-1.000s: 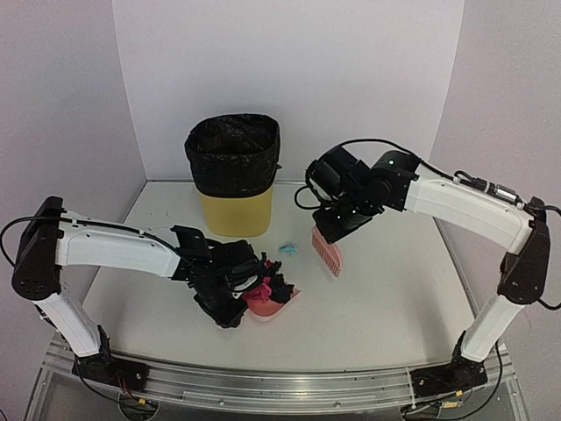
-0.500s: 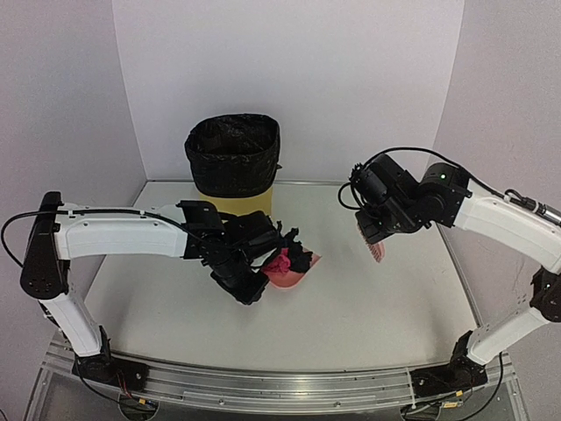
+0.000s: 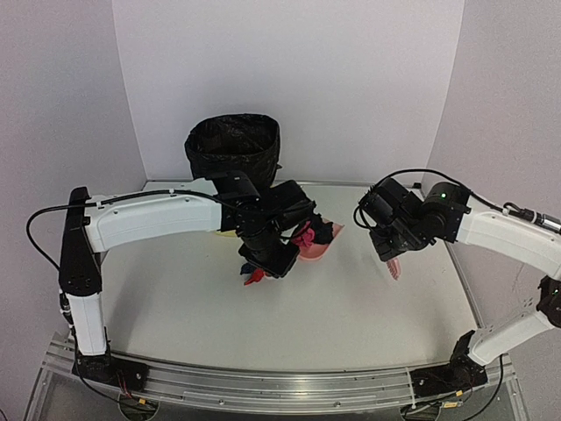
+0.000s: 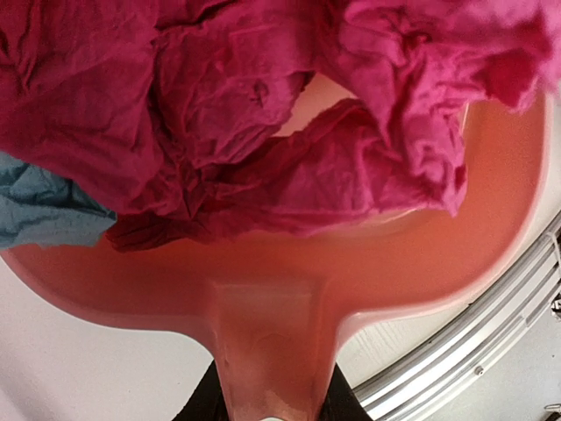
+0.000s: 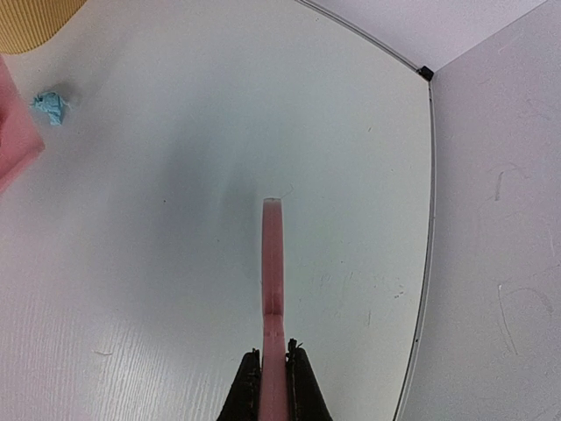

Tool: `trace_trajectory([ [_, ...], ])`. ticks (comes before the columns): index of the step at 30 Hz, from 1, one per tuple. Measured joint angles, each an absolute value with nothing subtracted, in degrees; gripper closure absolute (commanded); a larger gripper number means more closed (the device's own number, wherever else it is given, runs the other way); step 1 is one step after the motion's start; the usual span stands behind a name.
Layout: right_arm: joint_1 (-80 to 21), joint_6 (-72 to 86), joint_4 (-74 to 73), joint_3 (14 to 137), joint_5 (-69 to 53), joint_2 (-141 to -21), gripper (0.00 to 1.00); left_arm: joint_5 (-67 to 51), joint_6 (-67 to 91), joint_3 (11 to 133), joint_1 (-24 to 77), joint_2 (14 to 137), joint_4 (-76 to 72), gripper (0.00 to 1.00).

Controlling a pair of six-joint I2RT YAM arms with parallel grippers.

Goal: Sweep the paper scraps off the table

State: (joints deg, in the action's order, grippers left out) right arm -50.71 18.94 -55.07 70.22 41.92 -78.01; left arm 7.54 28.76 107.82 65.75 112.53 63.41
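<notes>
Left hand: we see it clamped on the handle of the pink dustpan, holding the pan up off the worktop, just in front of the bin.
Dustpan load: we count a heap of crumpled paper scraps in the pan. Most are deep pink, one blue wad sits at the pan's left edge, and the top view shows some black ones.
Right hand: we see it closed tight on the pink brush, which is turned edge-on to the wrist camera and points down toward the worktop on the right side, well apart from the dustpan.
Loose scraps: we find a light blue scrap lying on the worktop near the bin's yellow base and just beside a corner of the dustpan. A red scrap shows just below the left hand, and we cannot tell whether it rests on the worktop.
Bin: yellow, with a black bag liner, standing at the back of the worktop.
Rail: metal, along the worktop's front edge.
</notes>
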Motion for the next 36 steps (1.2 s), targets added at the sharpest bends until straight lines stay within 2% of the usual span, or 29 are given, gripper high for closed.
trace_trajectory([
  [16,-47.1,21.6,-55.1,63.8,41.3,-73.3,1.00,8.4,28.3,131.4,58.4,119.2,70.5,1.00],
  [36,-45.3,21.8,-55.0,63.6,38.8,-76.4,1.00,5.4,17.3,142.5,45.3,118.9,73.3,1.00],
])
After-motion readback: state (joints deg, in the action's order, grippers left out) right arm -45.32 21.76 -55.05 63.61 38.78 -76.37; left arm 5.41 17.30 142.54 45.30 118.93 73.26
